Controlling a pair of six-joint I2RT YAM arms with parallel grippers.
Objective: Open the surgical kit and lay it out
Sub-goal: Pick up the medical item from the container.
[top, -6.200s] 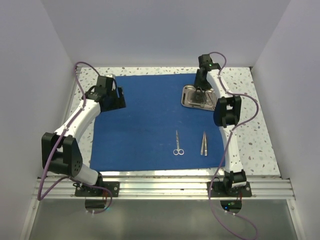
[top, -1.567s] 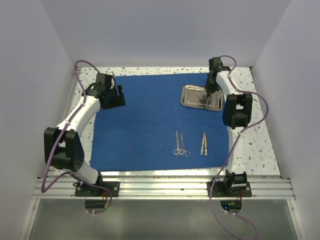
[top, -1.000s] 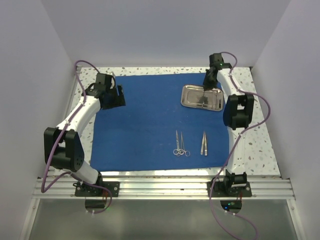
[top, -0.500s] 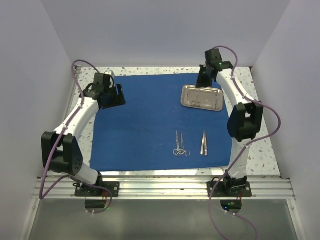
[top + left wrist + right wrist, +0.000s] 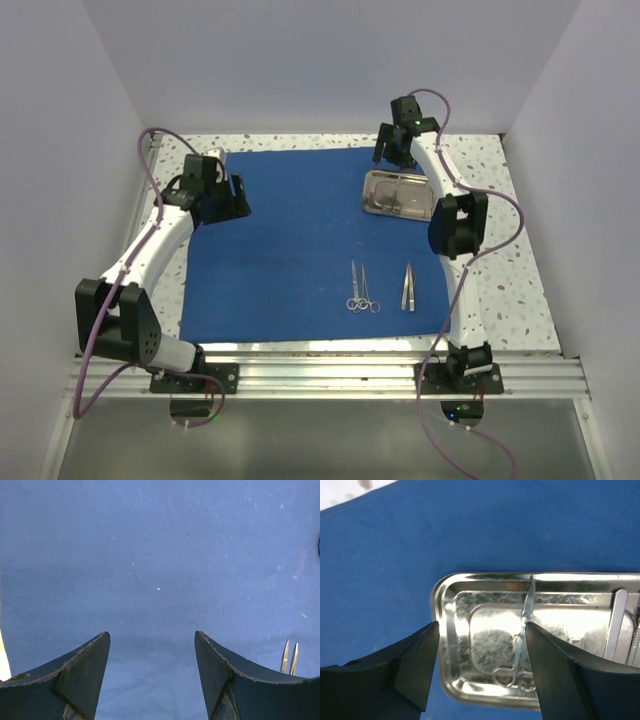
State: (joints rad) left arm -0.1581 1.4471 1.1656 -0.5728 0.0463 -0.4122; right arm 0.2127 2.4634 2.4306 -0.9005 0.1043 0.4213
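my right end effector hangs released, empty, over the steel tray at 1 o'clock on the blue cloth. i judge i'm unloading it: next, drop onto the scissors and clench. left end effector is released too.

You are looking at a white table flecked with dark speckles, and the one thing lying directly on it is the royal-blue cloth wrap, opened out flat into a rough rectangle. The cloth covers most of the tabletop. You can see bare speckled surface as a thin strip along the far edge, a sliver at the far left corner, and a much wider band down the right side.
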